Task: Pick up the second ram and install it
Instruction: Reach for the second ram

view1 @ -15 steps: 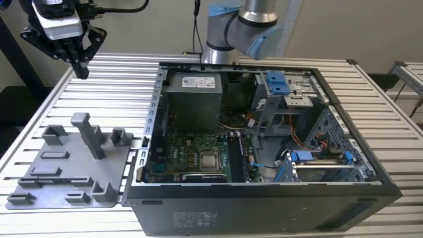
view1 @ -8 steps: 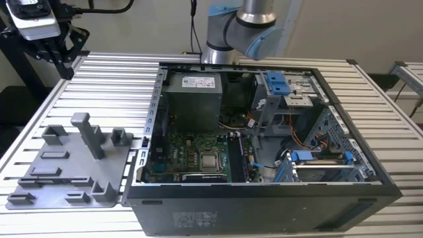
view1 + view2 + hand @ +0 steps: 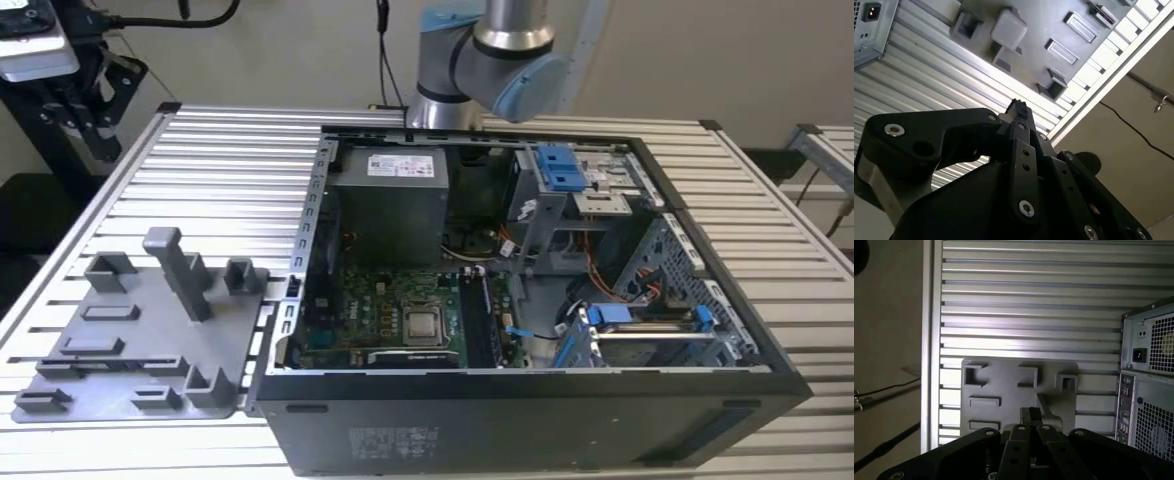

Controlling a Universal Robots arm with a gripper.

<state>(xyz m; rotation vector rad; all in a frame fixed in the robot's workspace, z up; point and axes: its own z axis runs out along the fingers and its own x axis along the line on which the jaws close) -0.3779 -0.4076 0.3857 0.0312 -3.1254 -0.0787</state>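
Note:
In both wrist views my gripper [image 3: 1017, 106] [image 3: 1030, 414] hangs high above the grey fixture plate [image 3: 1004, 385] with its black fingers pressed together and nothing between them. A thin dark strip, which looks like the second ram [image 3: 1102, 14] [image 3: 110, 364], lies in the long slot at the plate's edge; I cannot tell this for certain. The open computer case [image 3: 534, 400] lies at the exterior view's right. A dark memory stick [image 3: 486, 322] stands in its slot beside the processor [image 3: 424, 325]. The arm [image 3: 505, 60] rises behind the case.
The fixture plate [image 3: 147, 330] carries a tall post [image 3: 174, 270] and several low blocks. A power supply [image 3: 387, 200] and blue-tabbed drive cage [image 3: 567, 175] stand inside the case. The slatted metal table [image 3: 227, 170] ends beside the plate. A black stand [image 3: 67, 100] stands off the table's far corner.

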